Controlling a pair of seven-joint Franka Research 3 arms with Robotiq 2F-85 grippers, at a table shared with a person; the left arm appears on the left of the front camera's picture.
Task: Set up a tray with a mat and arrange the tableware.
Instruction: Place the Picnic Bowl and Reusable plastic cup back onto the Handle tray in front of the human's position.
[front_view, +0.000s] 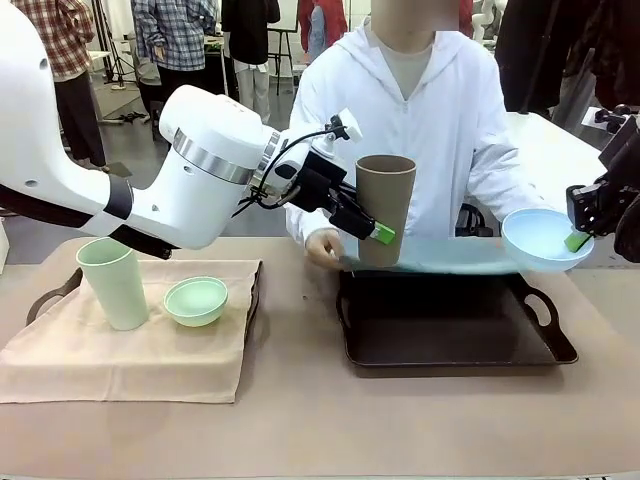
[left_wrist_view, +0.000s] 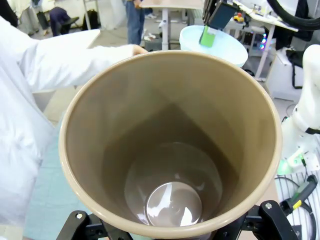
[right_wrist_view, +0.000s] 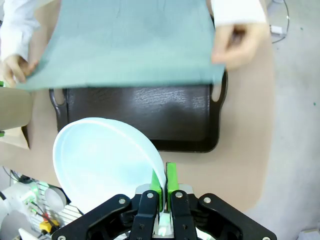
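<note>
A beige table top (front_view: 300, 420) fills the near part of the front view, its surface smooth and evenly lit with soft shadows. Beyond its far edge the room opens onto a grey floor (front_view: 140, 130). Several people (front_view: 180, 40) stand in the background, one in a plaid shirt, near a small dark table (front_view: 280, 40) on thin legs. A second pale table (front_view: 555, 150) stands behind on the right. In the left wrist view, a white desk (left_wrist_view: 167, 10) on a pale pedestal leg stands on grey floor, and cables (left_wrist_view: 295, 192) trail at the lower right.
</note>
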